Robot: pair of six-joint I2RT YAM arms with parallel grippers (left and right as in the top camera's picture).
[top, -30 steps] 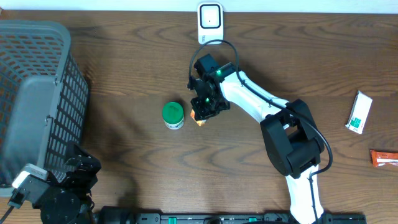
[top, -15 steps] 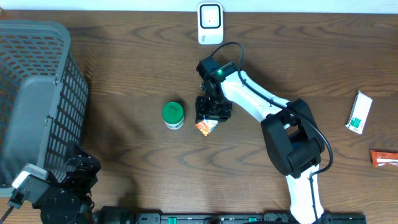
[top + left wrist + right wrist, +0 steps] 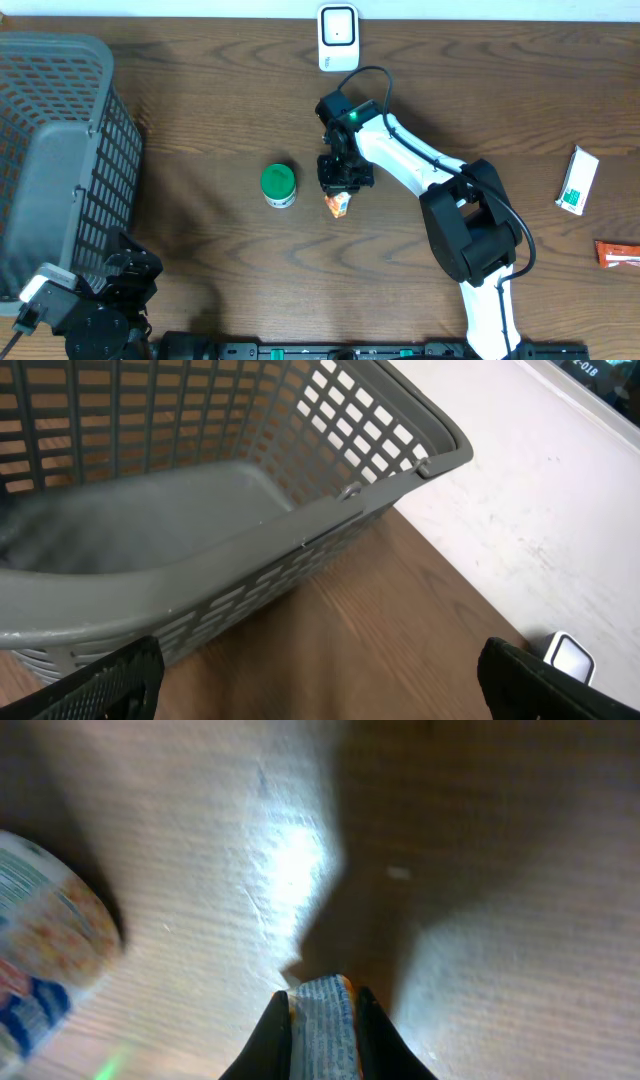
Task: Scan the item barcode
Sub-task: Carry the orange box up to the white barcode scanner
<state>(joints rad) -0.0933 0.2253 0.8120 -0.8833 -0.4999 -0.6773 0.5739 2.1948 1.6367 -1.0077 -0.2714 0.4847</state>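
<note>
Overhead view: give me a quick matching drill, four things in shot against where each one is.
Things:
1. orange packet
2. green-lidded jar
3. white scanner
4. white-and-green box

Places:
A. far side, centre
B. lying out at the right side
C. pinched in the right gripper
D. standing just left of the packet

Pairs: 1-C, 2-D, 3-A, 4-B

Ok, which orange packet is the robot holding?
The small orange packet beside the green-lidded jar, pinched in the right gripper. The other orange packet lies untouched at the far right.
</note>
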